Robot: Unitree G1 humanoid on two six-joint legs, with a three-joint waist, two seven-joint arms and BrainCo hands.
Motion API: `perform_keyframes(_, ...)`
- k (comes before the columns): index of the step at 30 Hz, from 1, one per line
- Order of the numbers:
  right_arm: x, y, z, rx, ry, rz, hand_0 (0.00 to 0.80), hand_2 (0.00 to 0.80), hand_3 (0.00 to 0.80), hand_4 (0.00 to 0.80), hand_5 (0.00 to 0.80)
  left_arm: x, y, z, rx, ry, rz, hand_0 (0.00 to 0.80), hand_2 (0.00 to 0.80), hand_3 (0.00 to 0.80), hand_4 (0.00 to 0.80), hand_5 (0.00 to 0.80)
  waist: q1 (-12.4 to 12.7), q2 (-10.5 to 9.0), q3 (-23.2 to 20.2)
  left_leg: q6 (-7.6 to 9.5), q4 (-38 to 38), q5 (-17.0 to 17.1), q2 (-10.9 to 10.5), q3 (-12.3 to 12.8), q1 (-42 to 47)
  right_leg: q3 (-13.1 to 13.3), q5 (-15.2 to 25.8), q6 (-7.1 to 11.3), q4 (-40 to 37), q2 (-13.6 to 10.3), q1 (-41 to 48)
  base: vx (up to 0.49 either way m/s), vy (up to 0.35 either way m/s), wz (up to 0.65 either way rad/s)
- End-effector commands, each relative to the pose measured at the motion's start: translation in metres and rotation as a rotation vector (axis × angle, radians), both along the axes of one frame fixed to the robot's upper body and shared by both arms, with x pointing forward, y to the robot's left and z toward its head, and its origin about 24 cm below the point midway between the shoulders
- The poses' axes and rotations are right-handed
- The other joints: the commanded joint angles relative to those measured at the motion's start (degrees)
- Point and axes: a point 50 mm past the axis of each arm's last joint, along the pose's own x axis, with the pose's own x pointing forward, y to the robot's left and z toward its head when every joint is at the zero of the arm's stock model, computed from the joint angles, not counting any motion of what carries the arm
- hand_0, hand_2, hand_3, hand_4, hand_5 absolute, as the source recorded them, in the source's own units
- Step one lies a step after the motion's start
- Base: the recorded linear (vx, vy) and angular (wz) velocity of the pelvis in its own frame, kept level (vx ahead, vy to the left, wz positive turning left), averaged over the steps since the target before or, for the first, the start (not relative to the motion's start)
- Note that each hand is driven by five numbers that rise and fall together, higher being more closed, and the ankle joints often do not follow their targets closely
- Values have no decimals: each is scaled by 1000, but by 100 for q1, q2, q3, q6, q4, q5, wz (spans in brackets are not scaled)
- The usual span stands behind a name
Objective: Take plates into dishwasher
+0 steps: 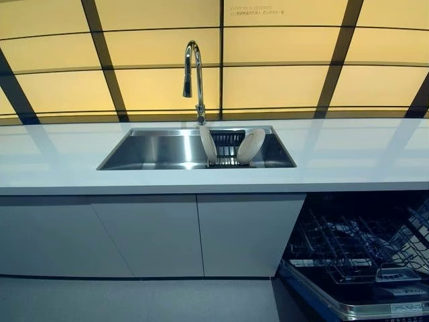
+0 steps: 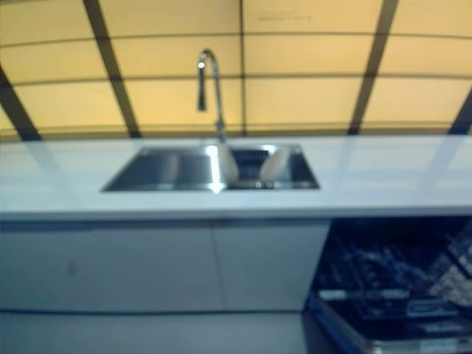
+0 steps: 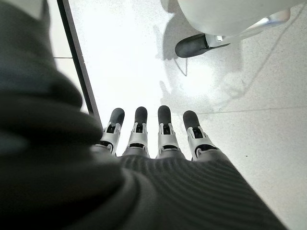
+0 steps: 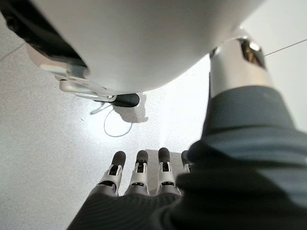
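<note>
Two white plates [image 1: 251, 145] [image 1: 208, 144] stand on edge in a dark rack [image 1: 226, 146] inside the steel sink [image 1: 154, 151]. The dishwasher [image 1: 362, 258] is open at the lower right, its wire rack pulled out. Neither hand shows in the eye views. My left hand [image 3: 153, 136] shows only in its wrist view, fingers straight, pointing down at the pale floor, holding nothing. My right hand [image 4: 139, 177] shows only in its wrist view, fingers straight above the floor, empty.
A white counter [image 1: 348, 157] runs across the view with a tall tap [image 1: 194, 77] behind the sink. Grey cabinet doors [image 1: 154, 235] stand below the counter, left of the dishwasher. A yellow panelled wall [image 1: 281, 60] is behind.
</note>
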Motion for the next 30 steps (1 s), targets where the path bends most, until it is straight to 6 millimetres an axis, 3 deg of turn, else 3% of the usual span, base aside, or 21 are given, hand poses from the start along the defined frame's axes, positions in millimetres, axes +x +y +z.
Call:
perform_keyframes(1,6,21,-3,52,33,66,0,0,0,0,0,6,-25,-3,-52,33,-52,0,0,0,0,0,45,-107,167,641,22,-398,-577,-71,107,173,-122,97,16,204,132,0,0,0)
perform_keyframes(22,19,25,-1,65,-20,142,0,0,0,0,0,9,-24,-2,-73,24,-40,0,0,0,0,0,82,-141,247,630,22,-374,-560,-88,62,123,-127,91,16,201,103,0,0,0)
perform_keyframes(26,33,26,3,99,-83,213,0,0,0,0,0,13,-23,-1,-69,15,-48,0,0,0,0,0,99,-143,275,620,22,-364,-557,-86,56,105,-122,98,16,192,100,-8,-7,0)
perform_keyframes(30,75,36,21,273,-160,434,0,0,0,0,0,21,-11,2,-43,11,-92,0,0,0,0,0,196,-236,327,636,22,-356,-551,-130,64,64,-121,73,16,199,120,-32,-59,0)
